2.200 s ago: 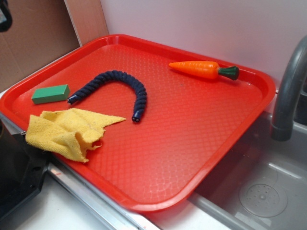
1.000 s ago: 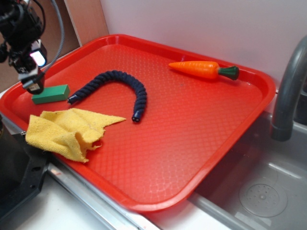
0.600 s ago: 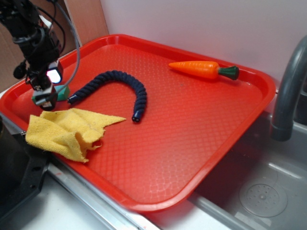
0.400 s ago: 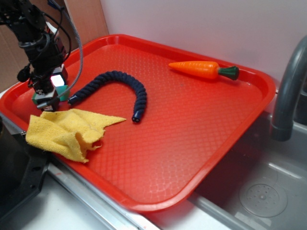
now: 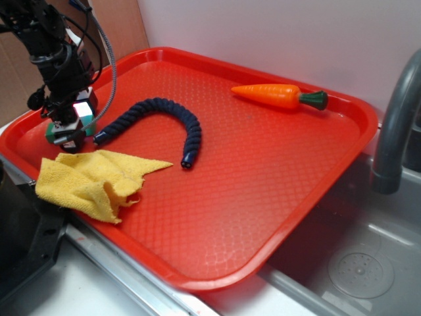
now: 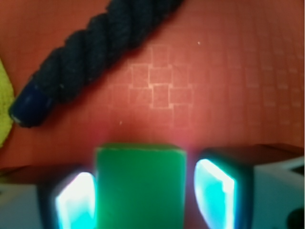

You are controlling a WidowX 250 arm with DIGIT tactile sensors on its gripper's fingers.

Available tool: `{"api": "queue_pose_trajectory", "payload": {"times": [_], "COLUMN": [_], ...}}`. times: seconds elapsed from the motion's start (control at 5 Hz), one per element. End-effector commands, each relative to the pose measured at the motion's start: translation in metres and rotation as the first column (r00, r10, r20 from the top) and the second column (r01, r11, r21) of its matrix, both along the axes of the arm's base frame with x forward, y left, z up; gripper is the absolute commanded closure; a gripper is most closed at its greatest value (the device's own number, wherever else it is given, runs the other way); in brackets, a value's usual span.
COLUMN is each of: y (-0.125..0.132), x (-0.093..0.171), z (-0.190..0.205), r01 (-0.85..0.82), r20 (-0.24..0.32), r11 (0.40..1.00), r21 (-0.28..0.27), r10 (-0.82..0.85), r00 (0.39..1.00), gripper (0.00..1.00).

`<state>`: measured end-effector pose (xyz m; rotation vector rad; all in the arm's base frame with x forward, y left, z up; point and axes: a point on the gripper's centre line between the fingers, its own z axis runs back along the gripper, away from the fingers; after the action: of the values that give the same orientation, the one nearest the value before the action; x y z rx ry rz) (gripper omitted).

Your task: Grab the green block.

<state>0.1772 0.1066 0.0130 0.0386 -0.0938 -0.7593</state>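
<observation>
- While the two glowing fingers (image 6: pixel 217 193) stand one on each side of the small solid green rectangular brick (image 6: pixel 139 183), the wrist view shows a thin gap at each side, so they are apart and not yet clamped on it.
- Seen from outside, the black gripper (image 5: pixel 68 128) is low over the green brick (image 5: pixel 51 128), which lies flat near the left edge of the worktop, on the red plastic tray (image 5: pixel 263 171).
- Just beyond the brick lies the end of the navy braided rope (image 6: pixel 90 52), close but not touching; its curve runs toward the middle of the tray.
- Nearer the front left corner sits a crumpled yellow cloth (image 5: pixel 89 181), just beside the gripper.
- Well apart, near the back edge, rests the orange toy carrot (image 5: pixel 276 95).
- Judged from this, the step in hand is the grasp itself: alignment looks done, and the next move calls for closing squarely on the brick, then lifting clear of rope and cloth.
</observation>
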Motion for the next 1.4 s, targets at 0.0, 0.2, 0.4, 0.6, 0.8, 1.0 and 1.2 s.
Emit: {"api": "queue_pose_trajectory", "payload": {"times": [0.0,0.2,0.4,0.6,0.8,1.0,1.2], "y": [-0.001,-0.01,-0.031,-0.048,-0.065,-0.097,-0.119], "x": [0.01,0.012,0.02,0.024,0.021,0.014,0.008], "z": [0.015,0.046,0.087,0.122,0.152,0.188,0.208], "r01": [-0.027,-0.262,-0.487,-0.687,-0.774,-0.736,-0.696], "r20": [0.032,0.108,0.094,0.03,-0.026,-0.012,-0.002], "r11": [0.999,0.959,0.862,0.725,0.632,0.664,0.695], "r21": [0.047,0.113,0.14,0.054,-0.037,-0.135,-0.181], "r10": [0.025,0.25,0.478,0.687,0.774,0.741,0.707], "r00": [0.999,0.962,0.873,0.726,0.633,0.671,0.707], "gripper": [1.0,1.0,1.0,1.0,1.0,1.0,1.0]}}
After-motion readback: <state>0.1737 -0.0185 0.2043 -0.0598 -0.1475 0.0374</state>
